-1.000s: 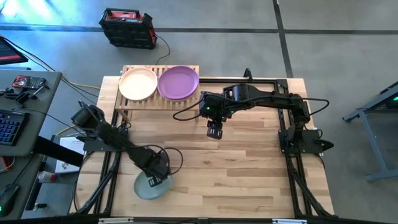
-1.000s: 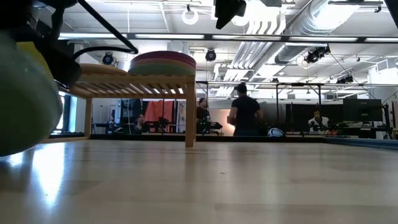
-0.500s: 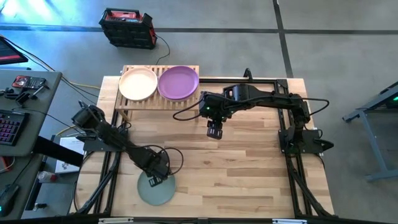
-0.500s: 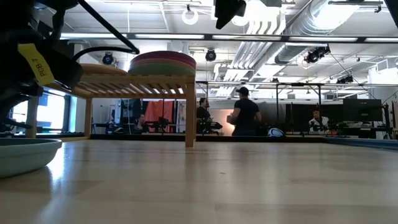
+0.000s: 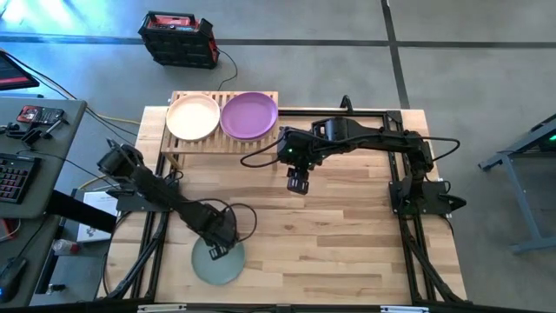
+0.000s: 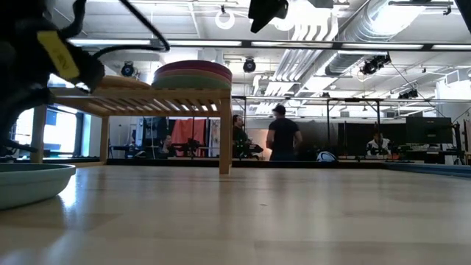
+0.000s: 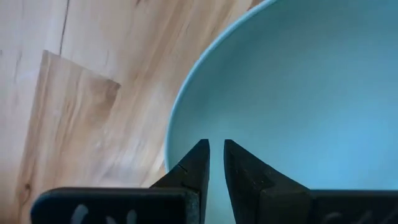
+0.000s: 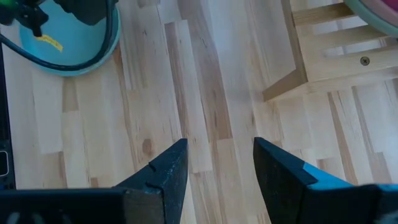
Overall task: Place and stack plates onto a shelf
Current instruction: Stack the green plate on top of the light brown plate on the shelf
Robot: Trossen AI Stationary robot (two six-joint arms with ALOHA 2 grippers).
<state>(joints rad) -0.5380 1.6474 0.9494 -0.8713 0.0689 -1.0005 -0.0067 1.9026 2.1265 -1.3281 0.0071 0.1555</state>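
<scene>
The teal plate [image 5: 216, 262] now lies flat on the counter [image 5: 347, 243], near its front-left edge, after being tilted up a second ago, so it awaits a fresh pickup. Left gripper [image 5: 218, 250] hovers over it, fingers narrowed. On the shelf [image 5: 228, 144] are two stacks. Right gripper [image 5: 297, 183] waits mid-counter, part open.

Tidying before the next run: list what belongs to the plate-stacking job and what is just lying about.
Belongs to the job:
- teal plate on the table, under the left gripper
- purple plate and peach plate, each topping a stack
- shelf
- right gripper, waiting above the table

Lying about:
- red-and-black case on the floor
- keyboard on the side desk
</scene>
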